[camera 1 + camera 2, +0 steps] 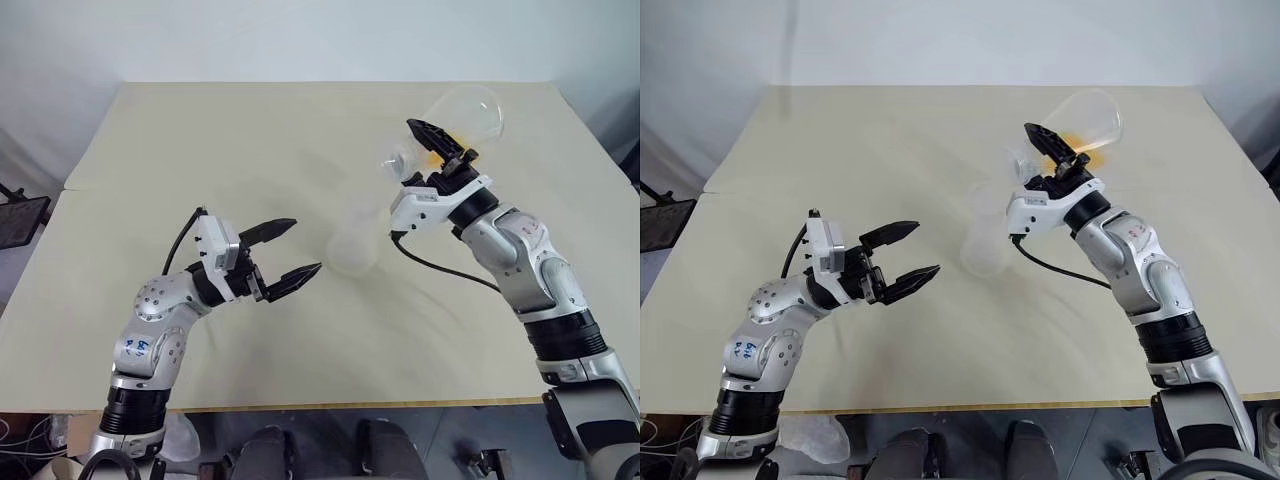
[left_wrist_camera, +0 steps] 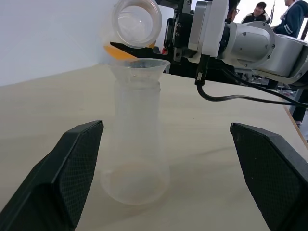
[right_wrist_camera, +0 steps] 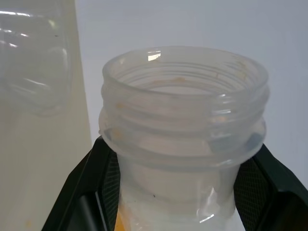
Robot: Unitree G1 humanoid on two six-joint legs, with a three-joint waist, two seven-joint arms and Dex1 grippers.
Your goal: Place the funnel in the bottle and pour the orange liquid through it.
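A: Starting with the head views, what is seen?

B: A large flask (image 1: 465, 112) is held tipped by the right gripper (image 1: 440, 150), whose fingers are clamped round its neck. Orange liquid (image 1: 1080, 143) is pooled just beyond the fingers, behind the neck. The bottle (image 1: 352, 245) stands below and to the side of that gripper, well ahead of the left gripper (image 1: 290, 250), which is spread wide with nothing in it.

A: And the left wrist view?

B: The funnel (image 2: 139, 70) is seated in the bottle's neck, midway between the open fingers (image 2: 62, 178) and some way past them. The flask's mouth hangs just above the funnel rim, with liquid gathered behind its neck.

A: The right wrist view?

B: The threaded neck is gripped between the two black pads (image 3: 108, 178).

A: How is the bottle expected to handle?

B: It is judged light, thin-walled and nearly empty, so easily tipped or nudged. The funnel merely rests loose. A steadying hold would best be taken low on the wide base, gently, since clear plastic may slip or dent.
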